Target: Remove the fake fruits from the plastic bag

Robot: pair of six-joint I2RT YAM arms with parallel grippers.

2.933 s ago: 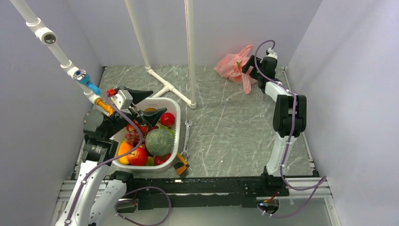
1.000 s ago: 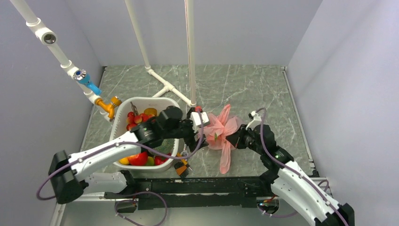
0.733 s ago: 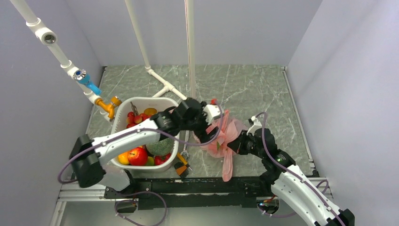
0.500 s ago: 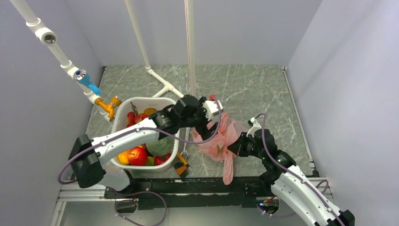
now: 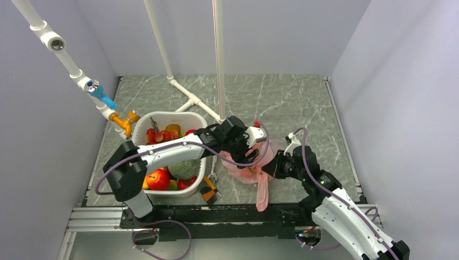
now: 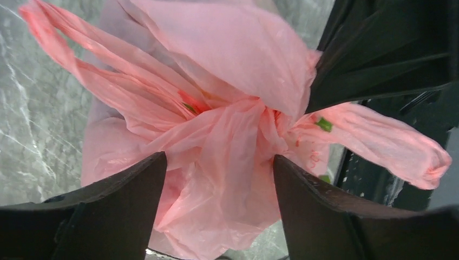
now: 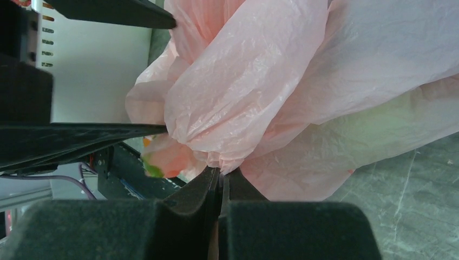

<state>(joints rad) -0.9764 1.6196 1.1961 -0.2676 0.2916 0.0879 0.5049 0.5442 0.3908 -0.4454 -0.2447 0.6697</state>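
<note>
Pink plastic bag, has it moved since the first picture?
Yes. The plastic bag has come from the far right corner toward the near edge, now just right of the white basket, pinched by the right gripper.

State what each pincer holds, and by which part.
Right pincer: shut on the plastic bag, pinching a gathered fold. Left pincer: open astride the bag, holding nothing.

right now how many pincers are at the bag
2: the left pincer, open, straddles the bag; the right pincer is shut on a fold of it.
</note>
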